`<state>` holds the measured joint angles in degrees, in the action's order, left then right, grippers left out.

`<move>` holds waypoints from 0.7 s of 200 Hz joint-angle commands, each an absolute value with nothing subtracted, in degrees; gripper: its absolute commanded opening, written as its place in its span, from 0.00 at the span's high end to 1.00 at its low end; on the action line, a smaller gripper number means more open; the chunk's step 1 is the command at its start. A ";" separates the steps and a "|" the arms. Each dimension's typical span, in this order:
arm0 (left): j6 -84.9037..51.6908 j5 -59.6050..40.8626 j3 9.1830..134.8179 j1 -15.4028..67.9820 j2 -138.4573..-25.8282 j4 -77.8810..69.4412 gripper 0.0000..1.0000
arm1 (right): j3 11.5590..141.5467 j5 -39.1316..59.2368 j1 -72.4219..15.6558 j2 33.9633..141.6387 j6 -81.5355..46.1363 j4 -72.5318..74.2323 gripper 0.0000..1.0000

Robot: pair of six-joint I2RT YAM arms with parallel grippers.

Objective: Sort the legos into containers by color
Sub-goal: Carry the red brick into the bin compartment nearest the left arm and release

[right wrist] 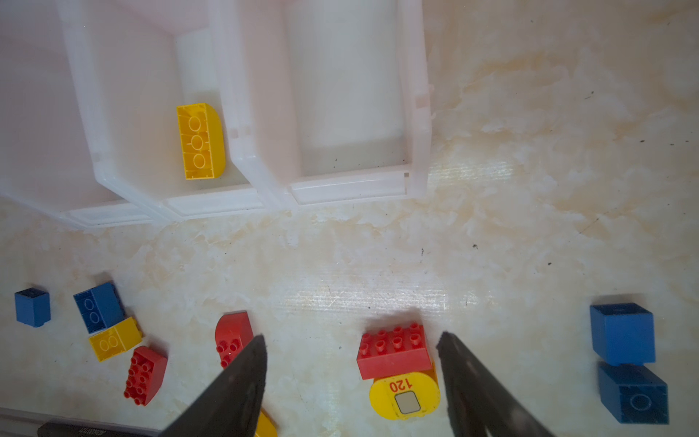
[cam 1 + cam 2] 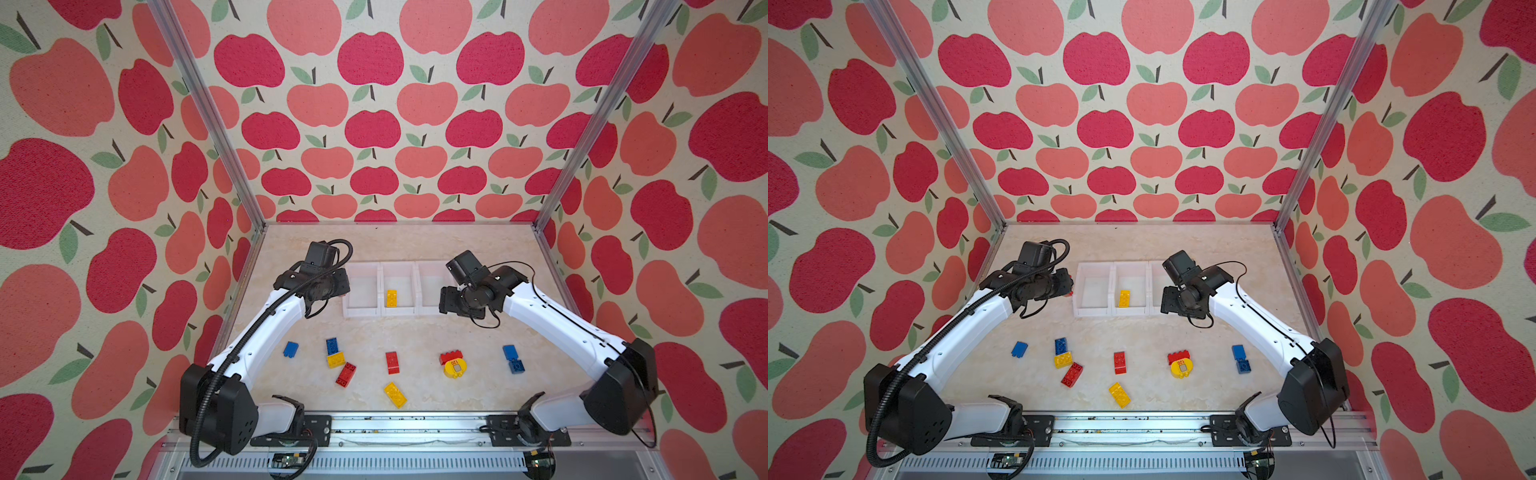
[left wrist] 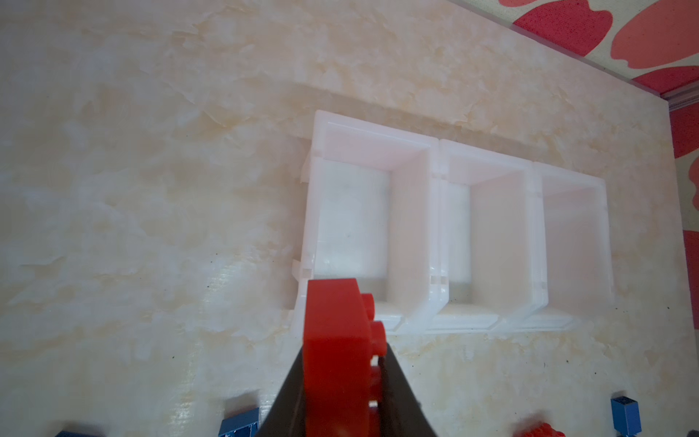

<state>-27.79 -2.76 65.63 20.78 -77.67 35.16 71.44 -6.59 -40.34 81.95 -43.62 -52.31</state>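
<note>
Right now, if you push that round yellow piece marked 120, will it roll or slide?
Probably slide: the round yellow piece lies flat, label up. It looks like hard plastic, so likely stiff and light. The red brick touches it, so a push may shift both, and its curved sides could slip in a pinch.

Apple-print walls point(image 2: 374, 124) are wrapping round a creamy marbled desk point(image 2: 399, 245), silver corner posts point(image 2: 209, 116) catching soft light.
</note>
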 commanded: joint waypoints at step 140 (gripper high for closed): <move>-24.35 -2.52 74.18 23.47 -101.92 27.28 0.87 | 66.27 -7.69 -37.38 75.59 -45.00 -52.23 0.26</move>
<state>-25.74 -2.81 72.31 23.51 -99.98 27.97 67.20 -7.22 -38.11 76.93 -44.27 -51.94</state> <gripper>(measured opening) 0.259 0.744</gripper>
